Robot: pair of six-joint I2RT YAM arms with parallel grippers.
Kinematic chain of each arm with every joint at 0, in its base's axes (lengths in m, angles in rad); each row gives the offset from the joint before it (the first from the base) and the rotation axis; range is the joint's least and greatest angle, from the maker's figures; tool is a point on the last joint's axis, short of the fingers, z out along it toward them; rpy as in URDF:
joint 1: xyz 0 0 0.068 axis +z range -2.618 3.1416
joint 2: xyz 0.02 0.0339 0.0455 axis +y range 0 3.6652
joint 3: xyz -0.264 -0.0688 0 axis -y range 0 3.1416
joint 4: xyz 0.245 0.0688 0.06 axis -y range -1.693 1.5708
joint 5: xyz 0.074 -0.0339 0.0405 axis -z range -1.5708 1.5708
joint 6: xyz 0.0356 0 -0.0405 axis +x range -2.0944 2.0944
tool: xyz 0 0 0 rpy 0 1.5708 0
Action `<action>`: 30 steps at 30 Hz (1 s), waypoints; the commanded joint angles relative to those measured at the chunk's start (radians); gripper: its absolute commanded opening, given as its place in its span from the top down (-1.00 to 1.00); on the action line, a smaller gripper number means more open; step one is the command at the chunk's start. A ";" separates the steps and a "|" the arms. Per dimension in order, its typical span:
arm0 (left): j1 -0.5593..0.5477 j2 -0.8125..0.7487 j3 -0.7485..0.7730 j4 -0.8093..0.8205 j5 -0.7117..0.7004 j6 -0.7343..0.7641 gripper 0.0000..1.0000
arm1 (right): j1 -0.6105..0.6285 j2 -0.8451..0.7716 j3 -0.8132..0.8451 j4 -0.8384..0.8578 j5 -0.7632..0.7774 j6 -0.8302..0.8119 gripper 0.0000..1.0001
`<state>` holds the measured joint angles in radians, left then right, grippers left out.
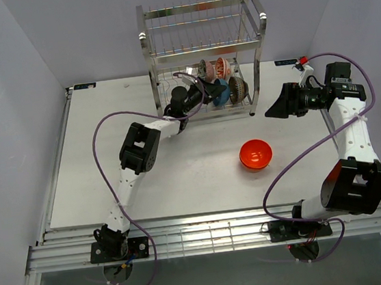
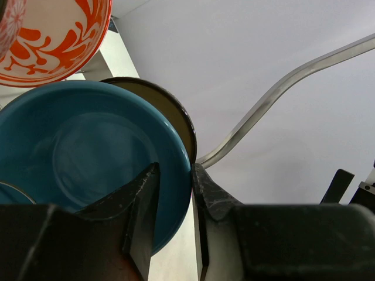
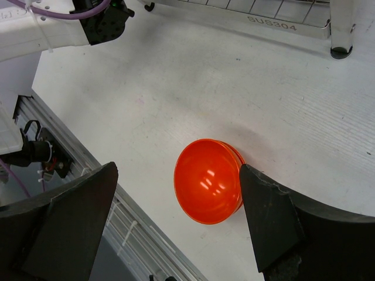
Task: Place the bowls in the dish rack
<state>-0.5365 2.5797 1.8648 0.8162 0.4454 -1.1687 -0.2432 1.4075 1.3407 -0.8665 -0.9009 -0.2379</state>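
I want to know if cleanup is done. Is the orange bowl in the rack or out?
Out. The orange bowl sits on the white table, in front of the dish rack, apart from it.

left claw at blue bowl in dish rack lower tier, orange-red bowl on table, right claw beside rack

light: bright, even | shadows: soft | glare: orange bowl | blur: left wrist close-up

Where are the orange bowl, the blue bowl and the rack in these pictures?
Orange bowl (image 1: 255, 154): top view, middle of its inside.
Blue bowl (image 2: 88, 158): left wrist view, its inner bottom.
Rack (image 1: 198, 26): top view, wires of its upper tier.
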 commanded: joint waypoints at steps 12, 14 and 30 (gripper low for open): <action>-0.005 -0.181 -0.113 -0.051 -0.022 0.102 -0.28 | -0.007 -0.061 0.008 -0.014 -0.036 -0.015 -0.80; -0.005 -0.196 -0.130 -0.074 -0.034 0.106 -0.31 | -0.007 -0.064 0.008 -0.014 -0.036 -0.015 -0.80; -0.003 -0.319 -0.245 -0.109 -0.016 0.174 -0.46 | -0.007 -0.088 0.023 -0.034 -0.010 -0.024 -0.80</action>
<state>-0.5385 2.3756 1.6485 0.7322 0.4259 -1.0351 -0.2432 1.3449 1.3407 -0.8761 -0.9001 -0.2455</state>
